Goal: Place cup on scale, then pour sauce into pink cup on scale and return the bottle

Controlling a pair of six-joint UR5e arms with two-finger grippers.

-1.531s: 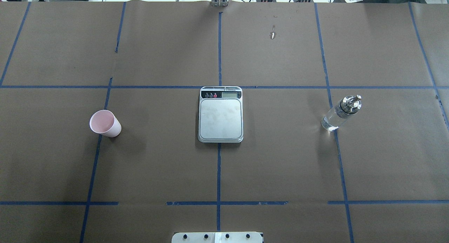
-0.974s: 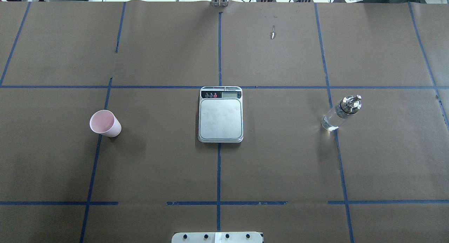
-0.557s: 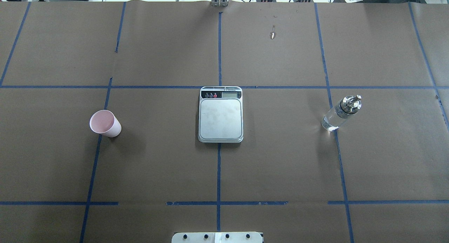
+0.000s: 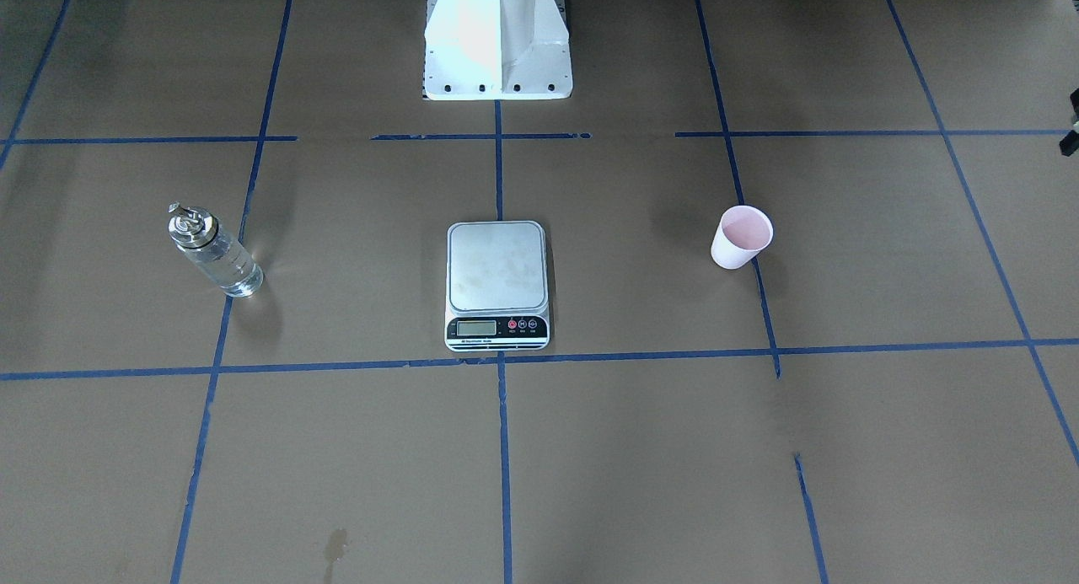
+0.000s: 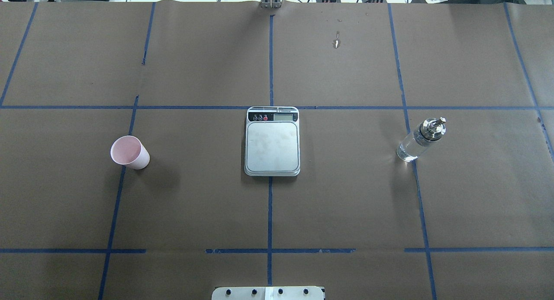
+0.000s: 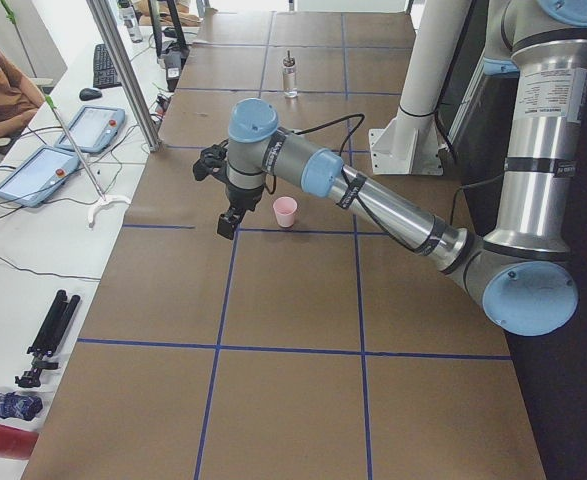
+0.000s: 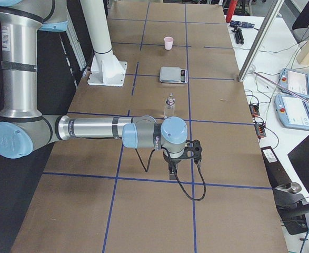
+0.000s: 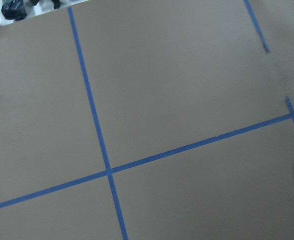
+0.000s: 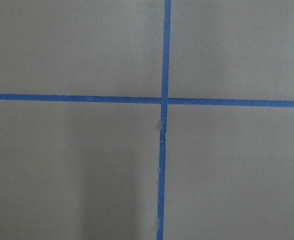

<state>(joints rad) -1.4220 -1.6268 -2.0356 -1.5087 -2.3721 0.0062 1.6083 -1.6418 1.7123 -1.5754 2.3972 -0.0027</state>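
The cup is seen upright on the table, well left of the scale; the bottle is stood well right. Whether the left gripper and right gripper are clenched cannot be told.

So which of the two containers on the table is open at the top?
The pink cup, left of the scale in the overhead view; the glass bottle wears a metal pour-spout cap.

Matt brown paper table cover, brushed-metal scale, clear glass bottle with shiny metal top
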